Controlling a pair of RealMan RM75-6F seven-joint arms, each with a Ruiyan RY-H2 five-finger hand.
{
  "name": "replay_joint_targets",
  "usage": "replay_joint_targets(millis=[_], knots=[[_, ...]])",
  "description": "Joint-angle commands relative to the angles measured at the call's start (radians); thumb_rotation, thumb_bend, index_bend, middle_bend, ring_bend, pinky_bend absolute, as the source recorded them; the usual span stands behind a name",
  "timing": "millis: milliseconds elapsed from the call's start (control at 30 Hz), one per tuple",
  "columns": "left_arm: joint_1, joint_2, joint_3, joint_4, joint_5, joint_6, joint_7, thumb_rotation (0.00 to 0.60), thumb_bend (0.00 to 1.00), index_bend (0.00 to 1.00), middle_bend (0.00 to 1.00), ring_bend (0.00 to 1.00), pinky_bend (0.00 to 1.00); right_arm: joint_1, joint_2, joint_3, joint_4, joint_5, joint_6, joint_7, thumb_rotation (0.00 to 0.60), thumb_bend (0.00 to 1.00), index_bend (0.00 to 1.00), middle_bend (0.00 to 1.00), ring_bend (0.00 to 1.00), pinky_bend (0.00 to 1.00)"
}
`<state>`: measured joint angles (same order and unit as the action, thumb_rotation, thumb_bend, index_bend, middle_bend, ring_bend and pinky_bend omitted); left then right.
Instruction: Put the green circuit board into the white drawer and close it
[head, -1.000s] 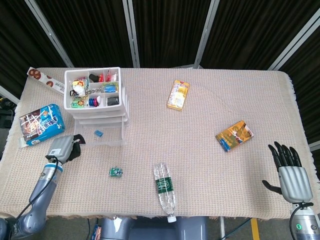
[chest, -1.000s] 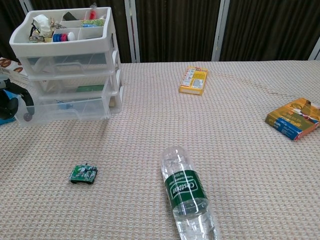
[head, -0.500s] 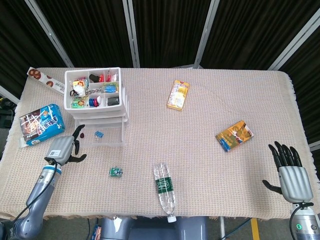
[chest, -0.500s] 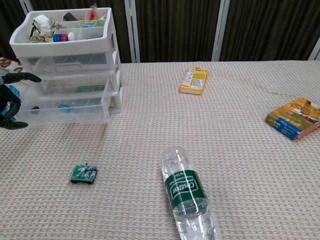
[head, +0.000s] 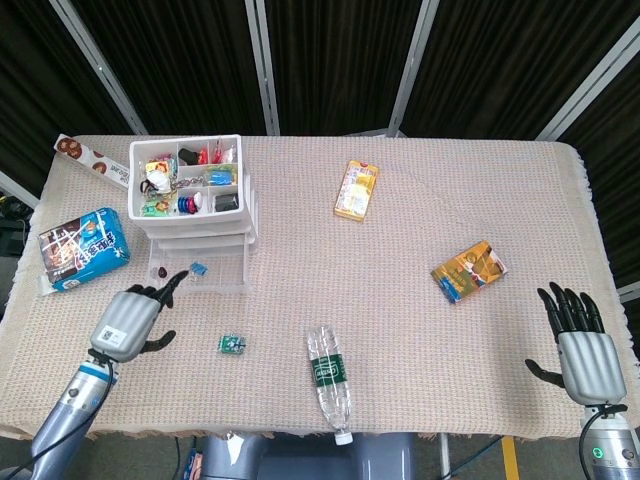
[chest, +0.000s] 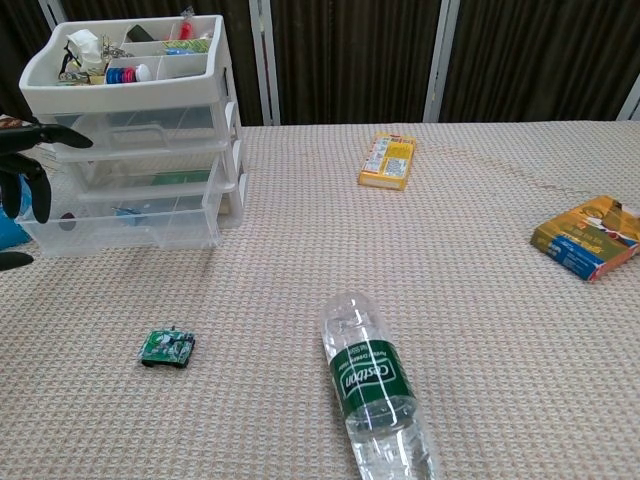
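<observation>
The left hand (head: 128, 322) hovers with fingers spread and empty beside the pulled-out white drawer (head: 200, 275). The green circuit board (head: 233, 344) lies on the cloth just right of it; a top-down pinch looks best. Far right, the right hand (head: 585, 350) rests open, holding nothing.

- The worktop (head: 400, 330) is covered edge to edge with a beige, waffle-textured cloth, its fringed hem showing along the right side.
- Behind it hang black pleated curtains (head: 330, 60), closing off the whole back of the scene.
- Pale metal frame posts (head: 262, 65) cross in front of the curtains, some upright, some slanting.
- In the chest view the same posts (chest: 436, 60) stand upright behind the far edge.
- Light is even and soft, with only faint shadows on the cloth.
</observation>
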<state>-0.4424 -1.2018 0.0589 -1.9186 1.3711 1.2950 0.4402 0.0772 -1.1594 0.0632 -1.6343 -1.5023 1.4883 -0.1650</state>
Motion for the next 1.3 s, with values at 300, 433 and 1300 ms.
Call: replay_joint_targets(millis=[300,433,1300], knots=[[0.003,-0.093,0.061,-0.014,-0.023,-0.11,0.226,0.6,0.27,0.28,0.99,0.9,0.7,-0.001,0.0,0.003,0.0,0.005,0.002,-0.002,0.6,0.0,0.05,0.0,0.0,0.0],[-0.017,-0.166,0.028,0.022,-0.111,-0.139,0.324,0.6,0.28,0.29,1.0,0.92,0.71,-0.001,0.001,0.003,0.001,0.005,0.002,0.0,0.6,0.0,0.05,0.0,0.0,0.0],[-0.12,-0.461,-0.084,0.204,-0.415,-0.159,0.537,0.6,0.38,0.44,1.0,0.92,0.72,-0.002,0.0,0.005,0.006,0.001,0.008,0.014,0.6,0.0,0.05,0.0,0.0,0.0]])
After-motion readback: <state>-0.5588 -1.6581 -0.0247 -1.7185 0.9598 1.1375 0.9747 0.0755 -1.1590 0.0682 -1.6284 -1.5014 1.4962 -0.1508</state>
